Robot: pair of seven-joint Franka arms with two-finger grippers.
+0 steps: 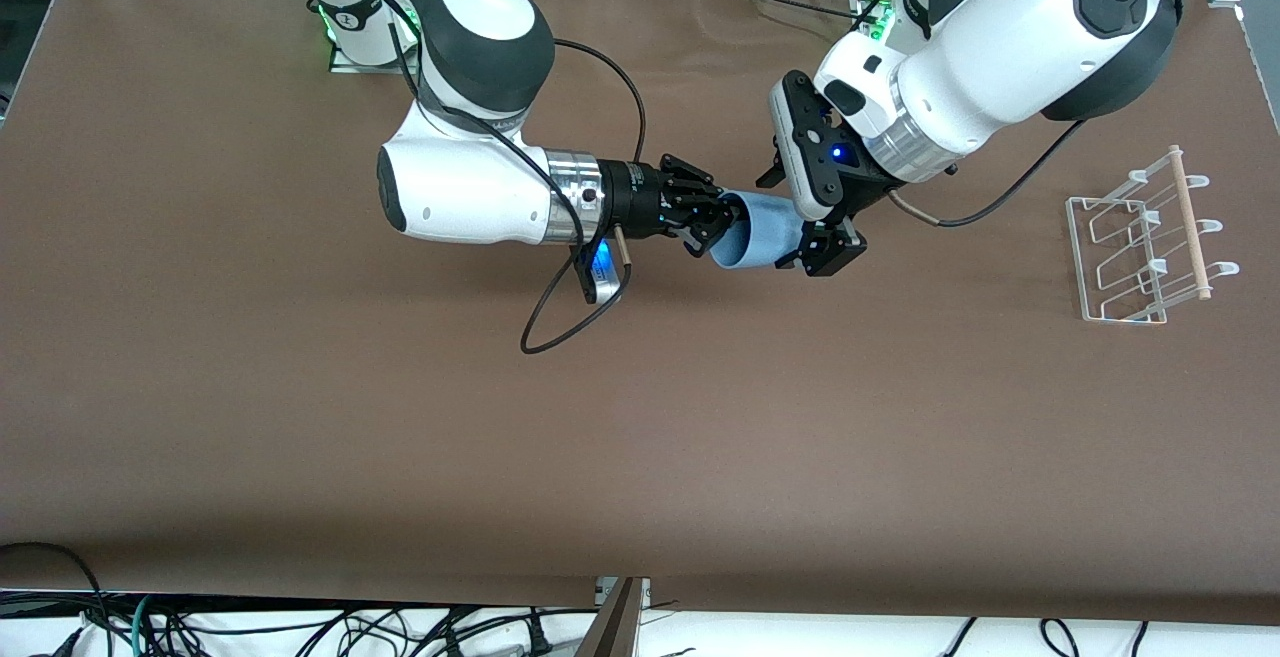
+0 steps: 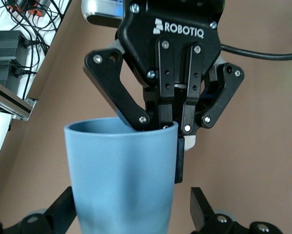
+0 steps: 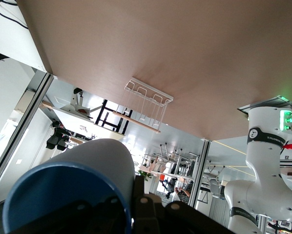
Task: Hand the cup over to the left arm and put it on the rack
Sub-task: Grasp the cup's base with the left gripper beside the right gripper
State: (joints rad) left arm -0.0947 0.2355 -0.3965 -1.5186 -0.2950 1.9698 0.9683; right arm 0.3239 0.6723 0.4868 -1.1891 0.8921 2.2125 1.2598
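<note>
The light-blue cup (image 1: 757,234) hangs on its side in the air over the middle of the table. My right gripper (image 1: 708,220) is shut on the cup's rim, one finger inside and one outside; this shows in the left wrist view (image 2: 177,144) and the right wrist view (image 3: 134,208). My left gripper (image 1: 797,217) is open and straddles the cup's base end. In the left wrist view its fingers (image 2: 200,207) stand on either side of the cup (image 2: 121,175), with a gap on one side. The white wire rack (image 1: 1140,237) stands at the left arm's end of the table.
The brown table (image 1: 640,417) carries only the rack, which also shows in the right wrist view (image 3: 147,100). A black cable loops down from the right arm's wrist (image 1: 560,322). Loose cables lie off the table's edge nearest the front camera.
</note>
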